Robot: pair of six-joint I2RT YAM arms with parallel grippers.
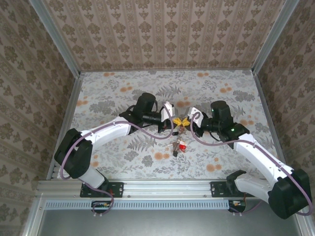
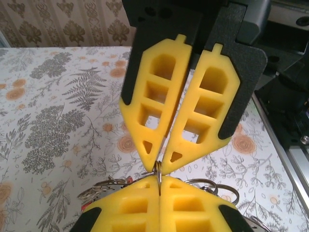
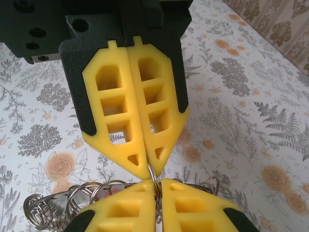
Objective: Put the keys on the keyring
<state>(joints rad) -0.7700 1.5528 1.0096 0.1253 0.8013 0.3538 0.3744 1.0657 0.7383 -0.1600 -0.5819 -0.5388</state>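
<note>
Left gripper (image 2: 159,180) and right gripper (image 3: 158,183) meet tip to tip, left pinched and right still closing on one thin ring (image 2: 157,169), mostly hidden between them. Keys (image 1: 177,145) bunch right below, too small to count; can't tell if they hang or lie flat.

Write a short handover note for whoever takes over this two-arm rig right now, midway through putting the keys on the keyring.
Left gripper: shut on a thin wire loop of the keyring.
Right gripper: still closing on the same loop, tip to tip with the left.
Keys: small bunch, one red-headed, just below the grippers in the top view; hanging or lying, cannot tell.
Done: loop pinched by the left gripper only.
Left: thread the keys on; how many are on is unclear.
</note>
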